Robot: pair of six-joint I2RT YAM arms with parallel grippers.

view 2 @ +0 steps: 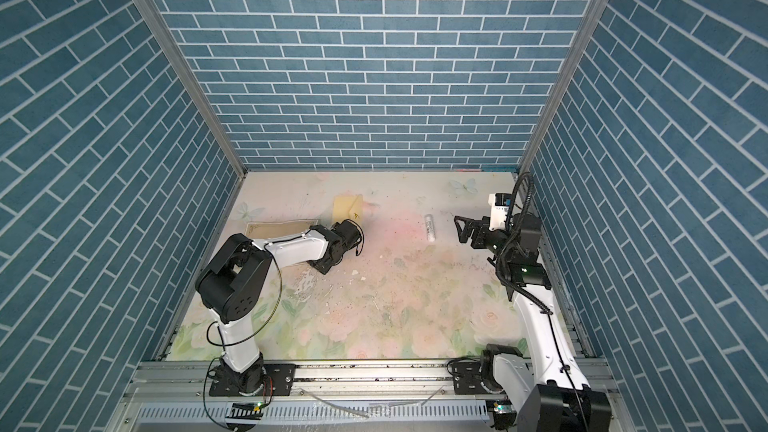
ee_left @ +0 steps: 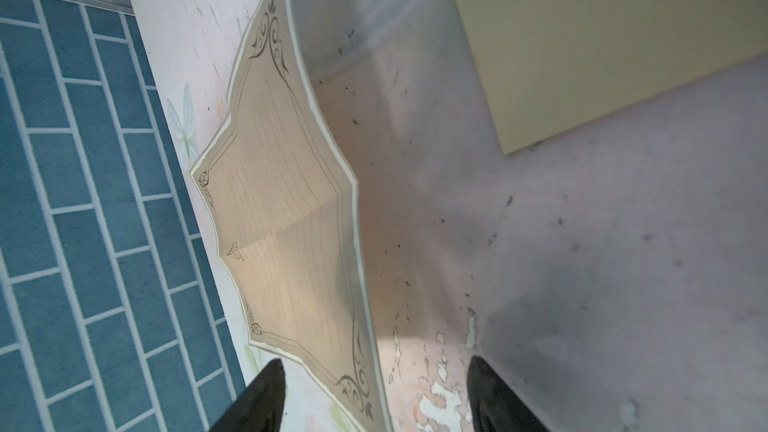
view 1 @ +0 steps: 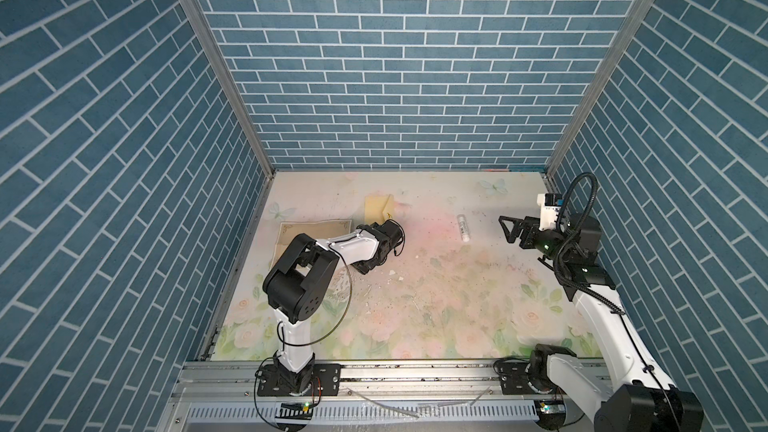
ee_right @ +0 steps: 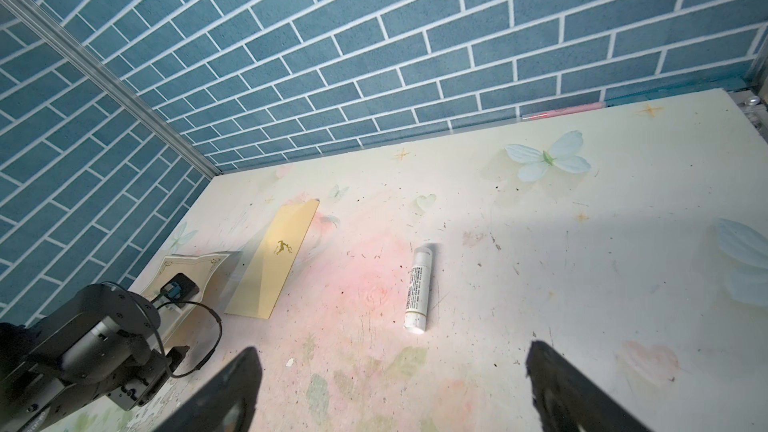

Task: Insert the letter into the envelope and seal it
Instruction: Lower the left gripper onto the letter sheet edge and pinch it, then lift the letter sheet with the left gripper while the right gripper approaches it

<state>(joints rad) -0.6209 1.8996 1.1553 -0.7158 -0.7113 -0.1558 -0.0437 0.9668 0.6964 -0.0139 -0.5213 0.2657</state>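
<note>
1. The letter (ee_left: 286, 222) is lying face up at the far left of the desk (view 1: 457, 284), close to the left wall and partly under the left arm. It is buckling along a crease, with one edge lifting, so you are risking a crumple or a stray fold.
2. The left gripper (ee_left: 382, 398) is released and holding nothing, with the letter's corner showing between its fingers (ee_left: 270, 396). A shallow pinch could let the thin sheet slip or slide towards the wall.
3. The letter is wider than it is deep, and its far edge is running parallel to the back wall.
4. The envelope (view 1: 380, 209) is lying just beside the letter, its long axis pointing towards the back wall. I cannot tell whether its flap is open. Unfolded, the letter probably will not fit.
5. The glue stick (ee_right: 417, 288) is lying well apart, in front of the released, empty right gripper (ee_right: 399, 401).
</note>
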